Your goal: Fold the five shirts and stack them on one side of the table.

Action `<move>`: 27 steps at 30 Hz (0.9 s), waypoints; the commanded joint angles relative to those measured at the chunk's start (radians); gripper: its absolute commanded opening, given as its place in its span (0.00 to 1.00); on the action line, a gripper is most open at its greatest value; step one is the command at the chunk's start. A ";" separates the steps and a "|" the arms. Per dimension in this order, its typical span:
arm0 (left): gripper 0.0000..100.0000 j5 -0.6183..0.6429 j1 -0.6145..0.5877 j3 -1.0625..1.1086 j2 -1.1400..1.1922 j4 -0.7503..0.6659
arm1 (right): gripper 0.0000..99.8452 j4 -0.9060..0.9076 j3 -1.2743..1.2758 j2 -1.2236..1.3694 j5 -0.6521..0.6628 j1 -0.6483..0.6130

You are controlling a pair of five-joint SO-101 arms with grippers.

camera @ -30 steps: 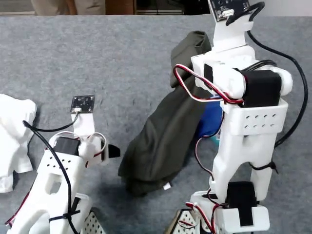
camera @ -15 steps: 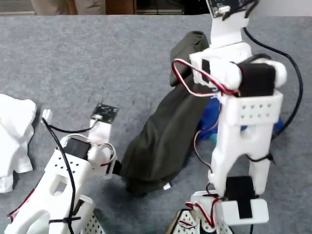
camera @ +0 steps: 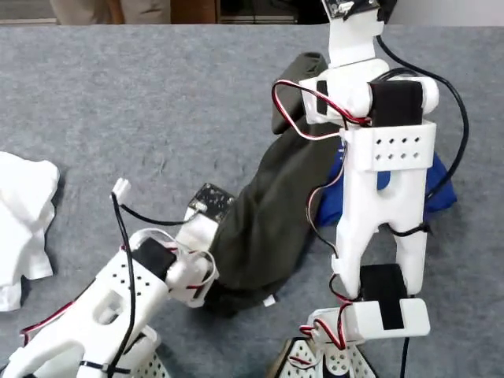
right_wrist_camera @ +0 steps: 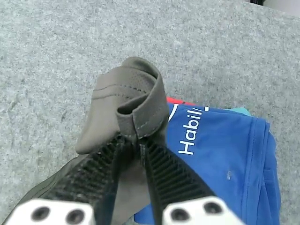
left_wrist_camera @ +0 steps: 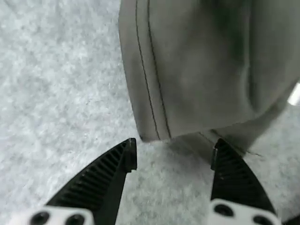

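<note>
An olive-green shirt (camera: 272, 213) lies bunched in a long strip down the middle of the grey table. My right gripper (right_wrist_camera: 131, 143) is shut on the far end of the olive shirt (right_wrist_camera: 126, 105), pinching a rolled fold. My left gripper (left_wrist_camera: 173, 154) is open just short of the near hem of the olive shirt (left_wrist_camera: 206, 70), with nothing between its fingers. A folded blue shirt (camera: 378, 189) lies under the right arm; the same blue shirt (right_wrist_camera: 220, 164) sits beside the pinched fold. A crumpled white shirt (camera: 24, 220) lies at the table's left edge.
The right arm (camera: 378, 157) stands tall over the blue shirt and hides much of it. The left arm (camera: 134, 299) leans in from the near left. Bare grey carpet-like table surface (camera: 142, 102) spreads across the far left and middle.
My left gripper has swung right, from open table to the near end of the olive shirt. The right arm has shifted only slightly, still holding the shirt's far end.
</note>
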 commanded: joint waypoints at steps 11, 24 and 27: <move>0.15 0.012 -0.098 0.055 -0.008 -0.133 | 0.00 -0.020 -0.010 0.025 0.008 0.007; 0.02 0.012 -0.112 0.057 -0.013 -0.204 | 0.00 -0.015 -0.016 0.019 0.008 0.007; 0.02 0.008 -0.209 -0.031 -0.013 -0.137 | 0.00 -0.014 -0.016 0.018 0.008 0.008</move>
